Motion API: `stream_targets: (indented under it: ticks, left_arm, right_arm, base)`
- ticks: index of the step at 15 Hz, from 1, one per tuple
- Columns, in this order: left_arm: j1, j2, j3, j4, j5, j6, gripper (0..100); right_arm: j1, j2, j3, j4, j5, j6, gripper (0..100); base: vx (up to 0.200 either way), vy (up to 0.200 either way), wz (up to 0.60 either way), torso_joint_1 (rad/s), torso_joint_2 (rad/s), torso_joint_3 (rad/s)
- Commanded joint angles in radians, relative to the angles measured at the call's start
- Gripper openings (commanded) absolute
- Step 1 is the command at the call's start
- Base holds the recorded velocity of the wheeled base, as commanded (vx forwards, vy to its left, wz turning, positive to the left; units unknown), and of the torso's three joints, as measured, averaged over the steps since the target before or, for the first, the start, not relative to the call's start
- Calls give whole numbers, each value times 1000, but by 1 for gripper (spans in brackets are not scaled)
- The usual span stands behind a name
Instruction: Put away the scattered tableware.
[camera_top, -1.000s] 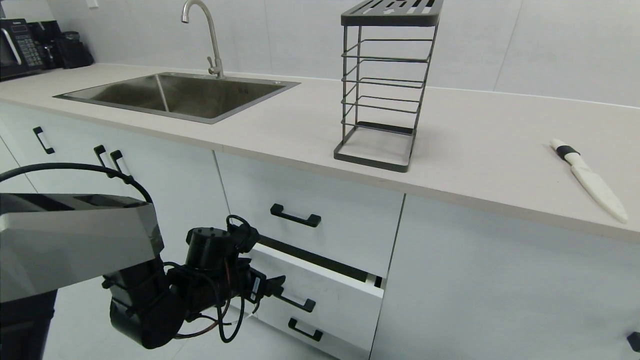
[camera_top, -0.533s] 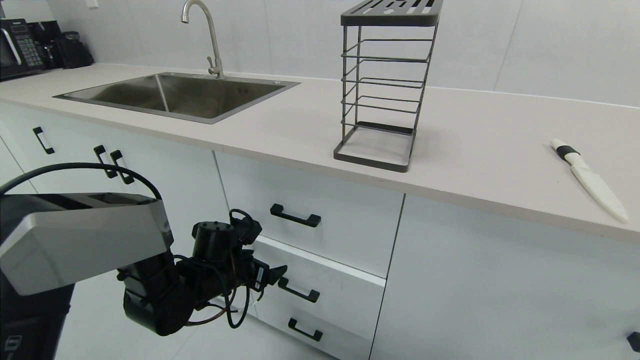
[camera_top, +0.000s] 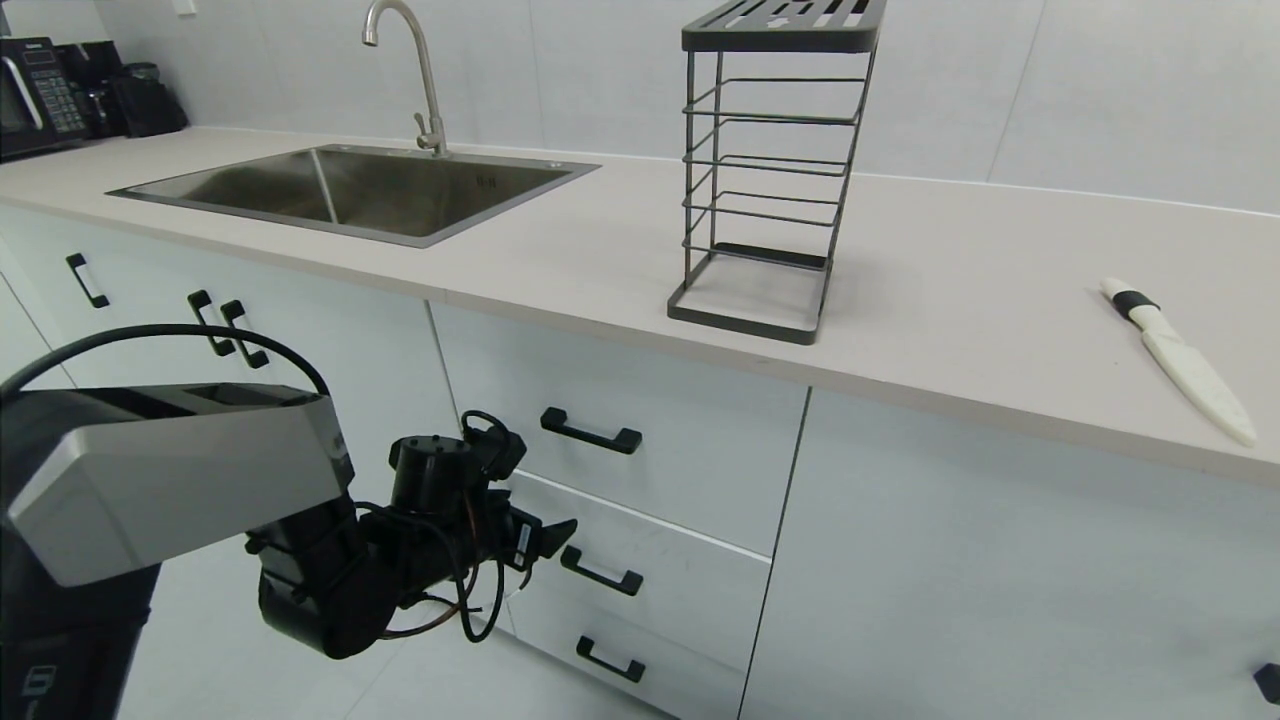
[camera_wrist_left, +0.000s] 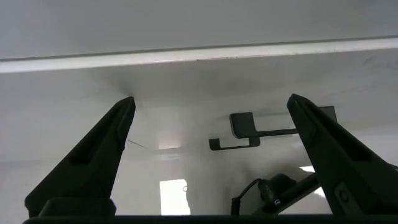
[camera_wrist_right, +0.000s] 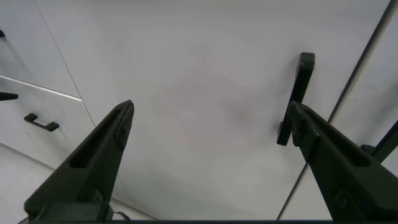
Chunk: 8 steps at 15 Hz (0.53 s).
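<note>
- My left gripper has its jaws spread wide with nothing between them. Its tips are just beside the handle of the middle drawer, low under the counter.
- My right gripper is likewise spread and empty, facing a cabinet door.
- The knife lies at the counter's right end, near the front edge, well apart from both grippers and the rack.
- Risks, as I judge them: drawing back, a left tip could hook the handle and drag the drawer out. A careless reach could nudge the knife off the edge.
- A second ago the drawer stood open; now its front sits flush, and my left arm has followed it in. Knife and rack are unmoved.
</note>
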Motion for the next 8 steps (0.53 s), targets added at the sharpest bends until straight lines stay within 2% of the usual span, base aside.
stream_targets:
  ticks: [1, 3, 8]
  left_arm:
    - [-3, -15, 41, -6, 2, 1, 100]
    - [-3, -64, 103, -26, 2, 1, 100]
    - [-2, -362, 342, -29, 0, 4, 100]
  right_arm:
    - [0, 2, 0, 0, 1, 0, 100]
    - [0, 2, 0, 0, 1, 1, 100]
    - [0, 2, 0, 0, 1, 0, 100]
  base:
    - [0, 0, 0, 0, 0, 0]
    - [0, 0, 0, 0, 0, 0]
    - [0, 0, 0, 0, 0, 0]
